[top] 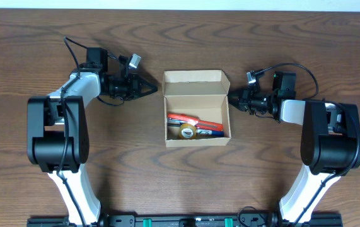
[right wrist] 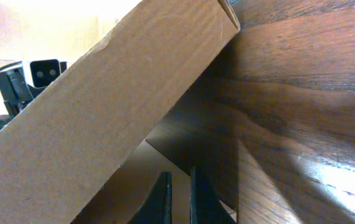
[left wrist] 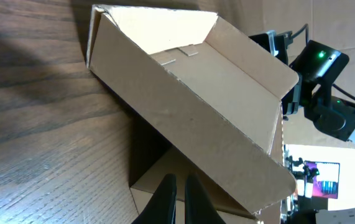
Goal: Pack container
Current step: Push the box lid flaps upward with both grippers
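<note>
**Container** (top: 198,142): a tan cardboard box, plain, with a hinged lid (top: 195,88).
- Position: it lies between the two tools, straight ahead of each tip.
- Long axis: it runs from one tool to the other, so each tool faces a short end. The hinge follows the long edge farther from the arm bases.
- Condition: it is open, with the lid raised and leaning back and its small side tabs showing. The cardboard is clean and uncrushed.
- Contents: a yellow tape roll (top: 188,132) and red items (top: 200,122) of unclear kind, all lying below the rim.

**Left gripper** (top: 155,89): its fingers are pressed together and hold nothing. The tip is just beside the lid's end, with a slim gap visible.

**Right gripper** (top: 230,98): its fingers are likewise together and empty. It looks the nearer of the two, at or almost at the cardboard, though contact cannot be confirmed.

**Wrist views:** the lid (left wrist: 189,118) slants directly beyond the left gripper (left wrist: 180,196), and cardboard (right wrist: 102,106) slants above the right gripper (right wrist: 178,196).

**Assessment:** packing appears done. Folding the lid down toward the arm bases likely remains.

**Table** (top: 41,38): dark wood.
</note>
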